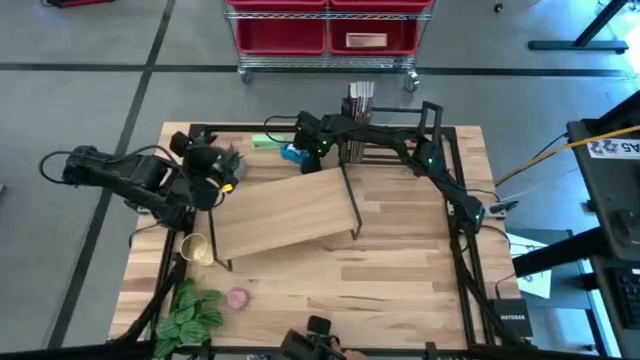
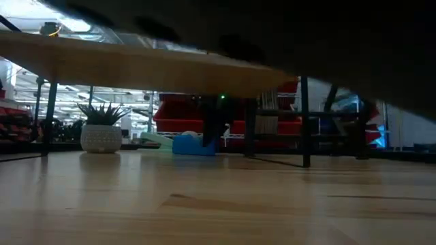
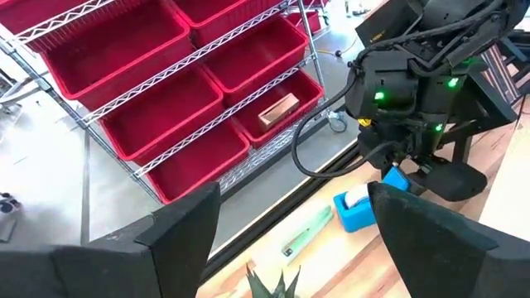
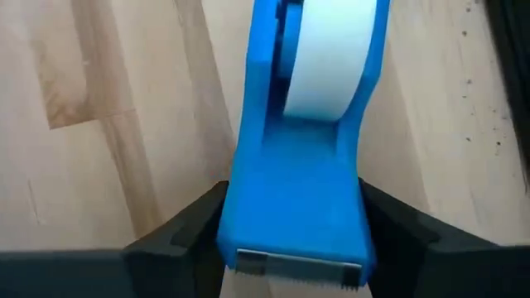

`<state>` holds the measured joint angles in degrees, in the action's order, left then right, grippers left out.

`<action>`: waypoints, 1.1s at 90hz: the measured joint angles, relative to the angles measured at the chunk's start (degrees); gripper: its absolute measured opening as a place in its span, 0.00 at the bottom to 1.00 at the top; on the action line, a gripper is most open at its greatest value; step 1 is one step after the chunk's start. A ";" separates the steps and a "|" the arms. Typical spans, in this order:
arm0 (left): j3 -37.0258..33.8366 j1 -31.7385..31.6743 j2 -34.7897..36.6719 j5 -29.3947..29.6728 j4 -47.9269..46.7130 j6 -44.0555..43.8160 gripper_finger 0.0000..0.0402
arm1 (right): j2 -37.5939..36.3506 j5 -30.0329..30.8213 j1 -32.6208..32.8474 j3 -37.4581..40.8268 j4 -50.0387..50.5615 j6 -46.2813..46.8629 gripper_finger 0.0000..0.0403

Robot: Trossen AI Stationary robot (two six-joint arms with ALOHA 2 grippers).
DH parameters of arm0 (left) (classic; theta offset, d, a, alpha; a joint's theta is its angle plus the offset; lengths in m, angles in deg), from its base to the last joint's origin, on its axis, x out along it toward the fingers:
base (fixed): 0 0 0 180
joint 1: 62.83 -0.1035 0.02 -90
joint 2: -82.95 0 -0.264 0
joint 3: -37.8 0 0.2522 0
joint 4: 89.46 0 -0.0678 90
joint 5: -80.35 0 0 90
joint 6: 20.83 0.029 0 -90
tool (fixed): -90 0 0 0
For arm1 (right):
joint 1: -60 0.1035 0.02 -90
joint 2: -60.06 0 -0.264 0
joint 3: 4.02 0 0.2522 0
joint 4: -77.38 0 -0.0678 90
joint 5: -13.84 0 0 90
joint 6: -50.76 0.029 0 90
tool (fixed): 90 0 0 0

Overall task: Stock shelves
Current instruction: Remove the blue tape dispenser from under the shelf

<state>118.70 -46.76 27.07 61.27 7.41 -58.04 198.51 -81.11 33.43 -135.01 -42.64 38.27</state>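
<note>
Currently the blue tape dispenser (image 4: 298, 157) sits between the two fingers of the right gripper (image 1: 303, 150), which stand on either side of its body; whether they press on it or merely bracket it cannot be determined. The dispenser rests on the table (image 1: 400, 290), with its white tape roll (image 4: 331, 58) on the side away from the wrist and its serrated cutter toward the wrist.

Handling, as a judgement: the dispenser is rigid moulded plastic, probably light to moderate in weight, with smooth side walls that may slip under a weak pinch. Grip across the flat flanks of the body, below the roll; avoid the roll and the cutter edge.

Just beside the right gripper lies a pale green item (image 1: 267, 142) of unclear identity. The wood-topped shelf (image 1: 285, 212) stands close by, on the near side of the gripper, and the black book rack (image 1: 385, 140), holding a few books (image 1: 360, 100), is immediately beside the right arm.

The left gripper (image 1: 208, 172) has its fingers apart and hovers above a small potted succulent (image 2: 101, 131), off the left end of the shelf. A leafy green plant (image 1: 190, 315) and a pink object (image 1: 238, 298) lie well apart from both grippers.
</note>
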 joint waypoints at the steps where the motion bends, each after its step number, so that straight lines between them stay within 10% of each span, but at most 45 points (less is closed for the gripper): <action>1: 0.00 0.00 0.00 0.00 0.00 0.00 0.75 | 0.00 0.01 0.00 0.00 -0.01 0.00 0.47; 56: 0.00 0.02 0.00 0.02 1.59 1.62 0.75 | 0.31 -0.82 0.76 -17.81 6.76 -0.16 0.47; 99: 0.00 0.67 0.01 -0.39 1.22 -0.45 0.75 | -14.71 -0.50 4.92 -16.74 9.73 -6.62 0.47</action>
<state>118.70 -46.08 27.08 60.88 8.64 -58.49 183.80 -81.61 38.35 -151.75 -32.91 31.65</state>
